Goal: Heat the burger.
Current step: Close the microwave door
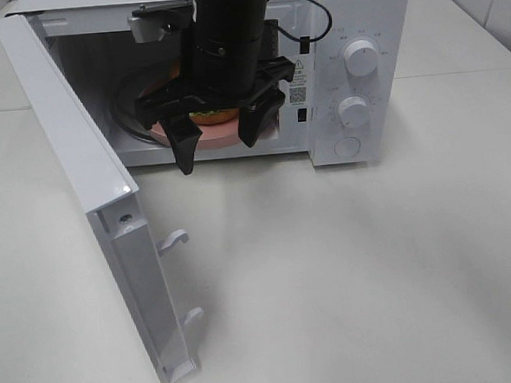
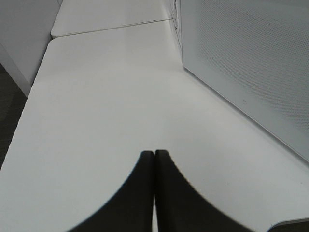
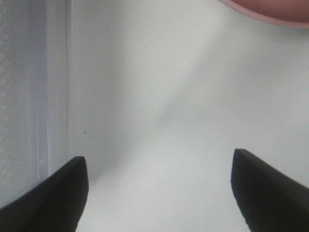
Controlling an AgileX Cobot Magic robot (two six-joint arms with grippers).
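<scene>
The burger (image 1: 211, 118) sits on a pink plate (image 1: 220, 140) inside the open white microwave (image 1: 350, 29), mostly hidden behind my right arm; only a strip of bun and lettuce shows. My right gripper (image 1: 219, 135) hangs open at the mouth of the oven, its fingers spread either side of the plate's front edge, holding nothing. In the right wrist view the right gripper (image 3: 159, 193) stands wide open over white surface, with the plate's rim (image 3: 270, 12) just beyond it. The left gripper (image 2: 154, 155) is shut and empty above the table, outside the exterior view.
The microwave door (image 1: 80, 159) swings far open to the left, its latch hooks (image 1: 173, 240) sticking out to the right. The door's meshed window (image 2: 246, 67) stands beside my left gripper. Two dials (image 1: 360, 59) and a button are on the oven's right panel.
</scene>
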